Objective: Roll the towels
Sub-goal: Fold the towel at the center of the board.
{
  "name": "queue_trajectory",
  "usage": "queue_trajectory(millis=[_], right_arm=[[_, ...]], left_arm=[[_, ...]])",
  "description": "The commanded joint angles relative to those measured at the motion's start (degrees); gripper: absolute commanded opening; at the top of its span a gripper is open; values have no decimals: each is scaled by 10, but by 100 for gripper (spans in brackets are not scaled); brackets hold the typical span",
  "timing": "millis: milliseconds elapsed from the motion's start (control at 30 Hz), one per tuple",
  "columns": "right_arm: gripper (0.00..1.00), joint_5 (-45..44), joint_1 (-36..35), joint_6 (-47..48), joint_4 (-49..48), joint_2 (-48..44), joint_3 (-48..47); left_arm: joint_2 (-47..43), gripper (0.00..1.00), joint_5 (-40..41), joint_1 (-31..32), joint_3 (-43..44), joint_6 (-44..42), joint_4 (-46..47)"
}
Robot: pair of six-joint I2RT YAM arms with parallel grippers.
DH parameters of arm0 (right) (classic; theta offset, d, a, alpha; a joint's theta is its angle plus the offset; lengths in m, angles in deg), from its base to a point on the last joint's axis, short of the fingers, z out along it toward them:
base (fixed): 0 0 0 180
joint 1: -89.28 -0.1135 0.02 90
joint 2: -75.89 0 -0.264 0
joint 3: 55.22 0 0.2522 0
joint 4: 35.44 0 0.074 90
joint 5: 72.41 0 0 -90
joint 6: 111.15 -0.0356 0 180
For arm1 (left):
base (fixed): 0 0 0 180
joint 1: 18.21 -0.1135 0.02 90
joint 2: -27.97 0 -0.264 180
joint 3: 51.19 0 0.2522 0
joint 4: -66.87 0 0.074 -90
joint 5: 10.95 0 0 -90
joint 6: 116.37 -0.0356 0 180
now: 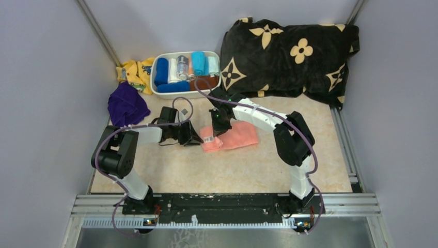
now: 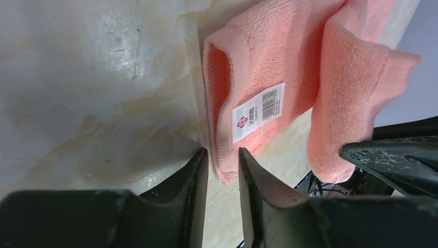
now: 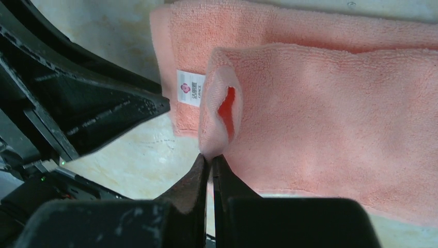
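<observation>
Lowest in the top view: black rail with both arm bases bolted on, one left, one right. Just past it, bare tan table.

Next, in the middle of the frame, pink towel, folded, lying on the table, long side running left to right. Small white tag near its left end.

At that left end, low by the table, left gripper. Fingers only a little apart, with the towel's folded edge filling the narrow gap between them. Closing on that edge, by the look of the left wrist view.

Just beside it, coming in from the right, right gripper. Fingers pressed tight together on one corner of the same towel, holding that corner up off the flat part like a small soft flap.

Farther back, at the upper left of the frame, purple towel, bunched up in a heap on the table, well apart from both grippers.

Behind that, yellow cloth, touching white basket full of rolled cloths, blue and white among them.

Last, at the upper right, big black blanket with tan flowers.
</observation>
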Motion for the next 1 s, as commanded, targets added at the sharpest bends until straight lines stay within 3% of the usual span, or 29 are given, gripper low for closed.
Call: queue_trajectory(millis=[0, 267, 767, 967], right_arm=[[0, -18, -12, -42, -34, 20, -40], [0, -5, -20, -54, -78, 38, -54], [0, 52, -26, -46, -131, 85, -42], [24, 46, -23, -19, -118, 36, -30]], left_arm=[[14, 32, 3, 13, -8, 2, 20], [19, 20, 9, 22, -8, -1, 17], [18, 22, 16, 23, -6, -4, 9], [-21, 30, 60, 22, -13, -13, -22]])
